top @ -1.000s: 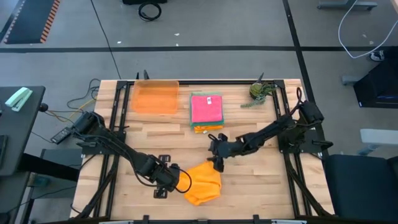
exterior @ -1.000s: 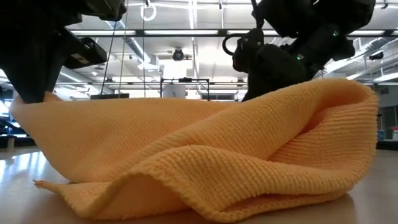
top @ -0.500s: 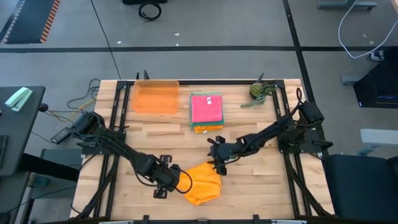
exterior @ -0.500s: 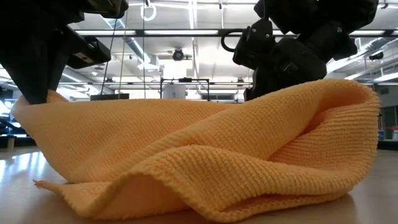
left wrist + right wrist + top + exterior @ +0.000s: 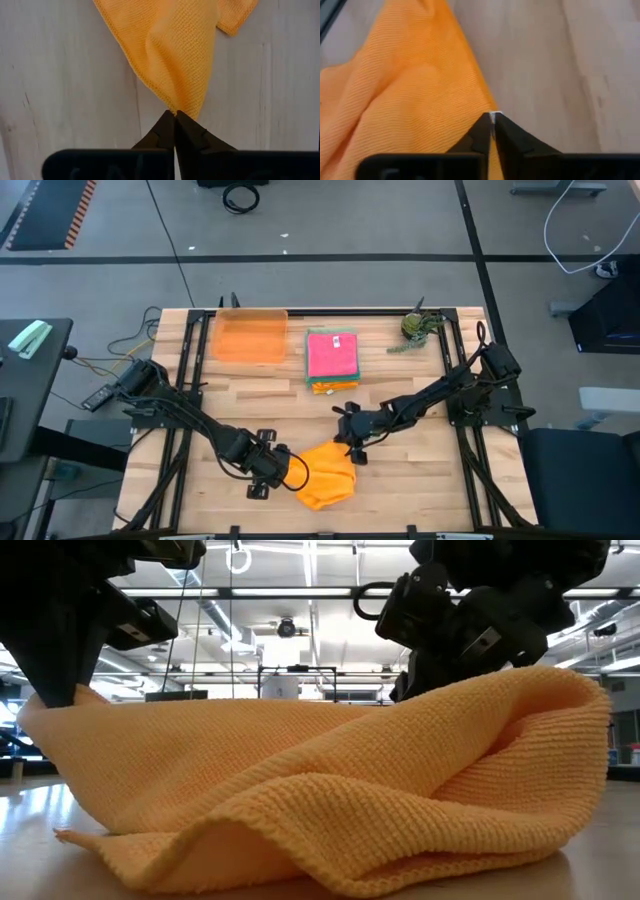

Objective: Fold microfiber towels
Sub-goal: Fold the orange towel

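Observation:
An orange-yellow microfiber towel (image 5: 325, 478) lies in a crumpled heap near the table's front edge, its underside on the wood and both ends raised (image 5: 330, 790). My left gripper (image 5: 290, 472) is shut on the towel's left corner. My right gripper (image 5: 352, 450) is shut on its far right corner, next to a small white tag (image 5: 494, 116). A stack of folded towels (image 5: 332, 360), pink on top, sits at the table's far middle. My left gripper pinches the towel's pointed corner (image 5: 181, 106) between its two fingertips, coming steeply from above. The cloth fans out from the corner, which is held up off the wood (image 5: 50, 700). My right gripper pinches the towel's corner at its hemmed edge (image 5: 481, 106) between its fingertips, slanting down from the table's right. The corner is raised; the cloth slopes away slack.
A translucent orange tray (image 5: 250, 337) stands at the far left of the table. A small green plant-like object (image 5: 415, 328) sits at the far right. Bare wood (image 5: 420, 470) lies to the right of the heap.
My right gripper has rolled a little at the wrist and has shut on the towel's far right corner. My left gripper keeps its hold, and the towel's heap has kept its shape.

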You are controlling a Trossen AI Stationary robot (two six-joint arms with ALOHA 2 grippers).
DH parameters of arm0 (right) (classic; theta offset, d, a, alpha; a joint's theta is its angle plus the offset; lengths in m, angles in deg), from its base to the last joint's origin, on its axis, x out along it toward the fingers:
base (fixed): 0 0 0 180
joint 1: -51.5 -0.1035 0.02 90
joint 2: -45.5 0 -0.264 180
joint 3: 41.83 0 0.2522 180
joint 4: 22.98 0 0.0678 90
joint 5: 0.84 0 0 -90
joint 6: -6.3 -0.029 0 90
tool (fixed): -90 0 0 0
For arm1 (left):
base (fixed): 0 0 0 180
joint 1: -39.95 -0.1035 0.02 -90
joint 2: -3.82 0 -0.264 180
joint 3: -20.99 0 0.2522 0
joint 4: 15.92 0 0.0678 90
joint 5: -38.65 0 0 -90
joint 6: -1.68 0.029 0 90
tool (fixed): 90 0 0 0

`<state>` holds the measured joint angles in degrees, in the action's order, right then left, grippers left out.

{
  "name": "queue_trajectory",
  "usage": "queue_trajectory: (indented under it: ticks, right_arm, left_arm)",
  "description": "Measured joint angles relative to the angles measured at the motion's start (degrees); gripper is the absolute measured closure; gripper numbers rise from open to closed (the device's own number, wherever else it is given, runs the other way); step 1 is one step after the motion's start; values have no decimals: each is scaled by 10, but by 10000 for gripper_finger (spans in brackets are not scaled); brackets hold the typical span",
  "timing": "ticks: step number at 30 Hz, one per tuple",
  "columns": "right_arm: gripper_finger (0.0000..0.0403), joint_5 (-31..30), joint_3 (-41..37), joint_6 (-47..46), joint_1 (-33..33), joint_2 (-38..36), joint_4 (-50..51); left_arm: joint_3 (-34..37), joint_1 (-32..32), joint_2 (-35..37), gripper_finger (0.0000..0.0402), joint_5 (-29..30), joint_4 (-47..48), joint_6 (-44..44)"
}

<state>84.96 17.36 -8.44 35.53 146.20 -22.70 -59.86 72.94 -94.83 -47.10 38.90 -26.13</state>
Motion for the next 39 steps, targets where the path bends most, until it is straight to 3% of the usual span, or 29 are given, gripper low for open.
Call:
queue_trajectory:
  ticks: [2, 6, 11, 16, 20, 24, 29, 34, 39]
  right_arm:
    - [391, 15, 0, 4, 0, 0, 0]
    - [398, 18, 0, 4, -4, 0, 0]
    - [400, -43, 0, 1, -21, -41, 40]
    - [401, -126, 0, 0, -56, -149, 125]
    - [402, -202, 0, 17, -90, -255, 159]
    - [402, -265, 5, 53, -117, -362, 173]
    - [402, -296, 61, 106, -129, -449, 233]
    - [402, -286, 160, 134, -115, -450, 364]
    - [402, -224, 211, 89, -136, -400, 474]
  left_arm:
    - [0, 0, 0, 394, 0, 0, 0]
    - [0, 0, 0, 380, 0, 0, 0]
    - [0, -2, 0, 393, 0, 0, 15]
    - [-15, -6, 5, 386, 0, 13, 17]
    - [-85, -16, 8, 393, 30, 61, 74]
    - [-214, -34, 9, 390, 122, 176, 104]
    - [-367, -55, 10, 392, 198, 313, 122]
    - [-468, -72, 10, 392, 266, 352, 152]
    - [-486, -65, 10, 396, 270, 346, 162]
